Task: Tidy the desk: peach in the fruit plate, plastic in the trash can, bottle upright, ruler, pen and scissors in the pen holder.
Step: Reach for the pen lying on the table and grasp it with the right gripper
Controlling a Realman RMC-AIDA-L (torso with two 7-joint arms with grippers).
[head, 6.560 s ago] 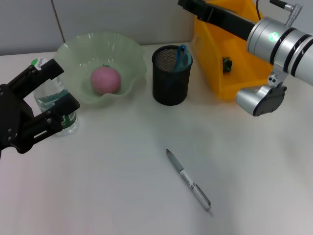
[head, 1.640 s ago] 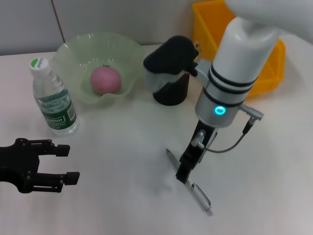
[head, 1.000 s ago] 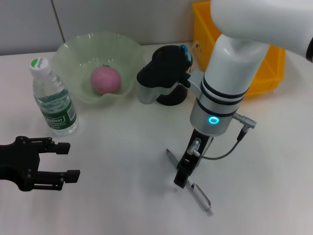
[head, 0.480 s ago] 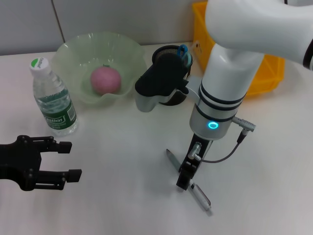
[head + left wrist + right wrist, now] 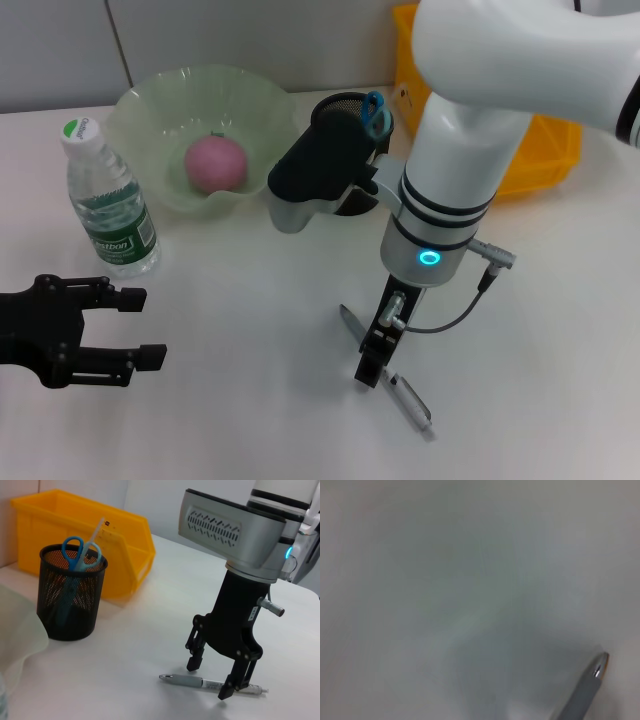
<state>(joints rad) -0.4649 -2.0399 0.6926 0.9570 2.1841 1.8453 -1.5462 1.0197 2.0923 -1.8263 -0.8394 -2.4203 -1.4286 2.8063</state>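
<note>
Right gripper (image 5: 219, 680) has dropped, fingers spread astride the grey plastic pen (image 5: 210, 684), 5 o'clock on desk. Grasp next. Left gripper (image 5: 120, 325) idle, fingers released.

You have a plain white tabletop (image 5: 230, 400) carrying everything. Directly on it stand a clear plastic water bottle with a white cap (image 5: 108, 205), upright, a pale green wavy-rimmed bowl (image 5: 150, 110), a black mesh pen holder (image 5: 70, 597) and a yellow plastic bin (image 5: 115, 540); a grey pen (image 5: 210, 683) lies flat nearer you.
</note>
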